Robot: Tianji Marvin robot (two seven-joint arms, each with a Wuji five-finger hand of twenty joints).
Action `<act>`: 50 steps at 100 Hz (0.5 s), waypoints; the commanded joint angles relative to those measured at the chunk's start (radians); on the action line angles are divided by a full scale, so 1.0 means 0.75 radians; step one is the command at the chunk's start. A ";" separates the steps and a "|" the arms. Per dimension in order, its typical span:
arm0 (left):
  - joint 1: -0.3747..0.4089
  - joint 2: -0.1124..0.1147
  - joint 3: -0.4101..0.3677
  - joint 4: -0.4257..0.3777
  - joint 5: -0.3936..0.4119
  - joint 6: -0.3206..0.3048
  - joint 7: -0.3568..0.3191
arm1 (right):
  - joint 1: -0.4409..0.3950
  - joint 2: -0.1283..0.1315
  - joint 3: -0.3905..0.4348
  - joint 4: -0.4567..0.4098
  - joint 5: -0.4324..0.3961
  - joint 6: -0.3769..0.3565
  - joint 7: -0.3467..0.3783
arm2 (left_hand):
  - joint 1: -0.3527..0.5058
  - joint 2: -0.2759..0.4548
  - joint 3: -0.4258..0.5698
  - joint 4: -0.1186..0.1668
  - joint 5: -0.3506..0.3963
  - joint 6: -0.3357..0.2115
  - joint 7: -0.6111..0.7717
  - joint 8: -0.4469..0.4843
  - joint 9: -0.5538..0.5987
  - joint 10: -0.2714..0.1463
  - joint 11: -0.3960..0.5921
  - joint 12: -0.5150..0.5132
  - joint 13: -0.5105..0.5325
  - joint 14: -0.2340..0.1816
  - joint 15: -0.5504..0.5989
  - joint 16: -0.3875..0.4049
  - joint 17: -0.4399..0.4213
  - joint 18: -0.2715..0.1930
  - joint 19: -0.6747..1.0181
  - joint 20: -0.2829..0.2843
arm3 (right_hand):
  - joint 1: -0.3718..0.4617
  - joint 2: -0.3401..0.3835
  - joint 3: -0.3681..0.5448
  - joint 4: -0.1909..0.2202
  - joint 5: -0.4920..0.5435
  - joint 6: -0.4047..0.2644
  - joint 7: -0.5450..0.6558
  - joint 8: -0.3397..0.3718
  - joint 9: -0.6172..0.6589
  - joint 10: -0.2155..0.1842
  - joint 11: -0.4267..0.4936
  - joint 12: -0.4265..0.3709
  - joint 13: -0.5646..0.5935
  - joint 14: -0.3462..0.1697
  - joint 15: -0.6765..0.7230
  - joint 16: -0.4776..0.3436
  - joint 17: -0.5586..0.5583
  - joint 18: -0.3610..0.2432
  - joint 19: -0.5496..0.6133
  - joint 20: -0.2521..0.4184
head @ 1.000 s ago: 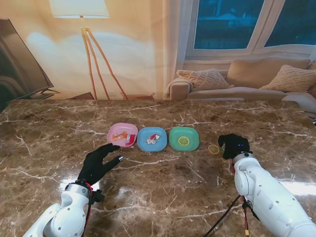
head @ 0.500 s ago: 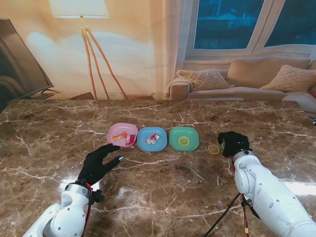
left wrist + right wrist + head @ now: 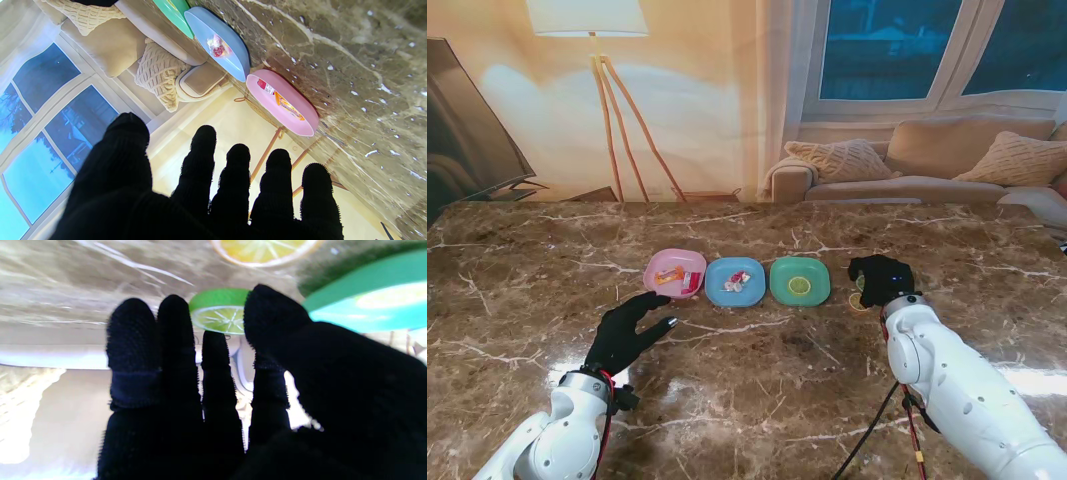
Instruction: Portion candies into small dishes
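Right of centre in the stand view, the right hand (image 3: 880, 279) had slid left toward the green dish (image 3: 799, 281), fingers pinching a lime candy (image 3: 218, 310). Lower left, the left hand (image 3: 627, 331) stayed spread, empty. Delivery looked near.

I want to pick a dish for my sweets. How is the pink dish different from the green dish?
The pink dish is at the left end of the row, and the green dish is at the right end. The pink dish holds wrapped candies, orange and red ones; the green dish holds a single round lime-slice candy. The green dish lies close to the right hand; the pink dish is far from it. Both look about the same size and shape.
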 commanded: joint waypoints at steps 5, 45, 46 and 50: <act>0.010 0.000 0.001 0.002 0.003 -0.002 0.003 | 0.035 -0.048 -0.043 -0.010 0.026 -0.010 -0.004 | 0.028 0.039 -0.035 0.031 0.014 0.006 -0.008 0.009 -0.016 0.013 -0.015 -0.017 -0.021 -0.016 -0.040 -0.008 -0.023 -0.019 -0.036 -0.026 | 0.060 0.069 0.102 0.050 0.075 0.060 0.118 0.053 0.155 -0.115 0.238 0.083 0.081 -0.111 0.018 0.009 -0.014 -0.122 0.019 0.009; 0.012 0.000 -0.003 0.001 0.001 -0.004 0.003 | 0.208 -0.119 -0.294 0.097 0.172 -0.037 -0.054 | 0.028 0.037 -0.035 0.031 0.015 0.005 -0.008 0.009 -0.017 0.013 -0.016 -0.018 -0.022 -0.014 -0.040 -0.009 -0.022 -0.019 -0.038 -0.025 | 0.054 0.075 0.105 0.051 0.070 0.062 0.106 0.058 0.143 -0.115 0.233 0.085 0.073 -0.111 0.012 0.010 -0.022 -0.122 0.014 0.012; 0.012 0.000 -0.004 0.001 0.001 -0.004 0.003 | 0.214 -0.121 -0.301 0.102 0.175 -0.037 -0.055 | 0.028 0.038 -0.035 0.031 0.015 0.005 -0.008 0.009 -0.017 0.012 -0.016 -0.018 -0.021 -0.016 -0.040 -0.009 -0.022 -0.019 -0.038 -0.025 | 0.055 0.075 0.105 0.051 0.070 0.062 0.106 0.058 0.144 -0.115 0.233 0.085 0.073 -0.111 0.012 0.010 -0.023 -0.122 0.013 0.012; 0.013 0.000 -0.004 0.000 0.001 -0.004 0.003 | 0.238 -0.128 -0.330 0.123 0.186 -0.037 -0.058 | 0.029 0.039 -0.034 0.031 0.015 0.008 -0.008 0.009 -0.018 0.018 -0.016 -0.018 -0.021 -0.015 -0.040 -0.009 -0.022 -0.020 -0.038 -0.025 | 0.053 0.075 0.105 0.051 0.069 0.062 0.105 0.059 0.143 -0.116 0.233 0.086 0.072 -0.111 0.011 0.011 -0.023 -0.122 0.012 0.012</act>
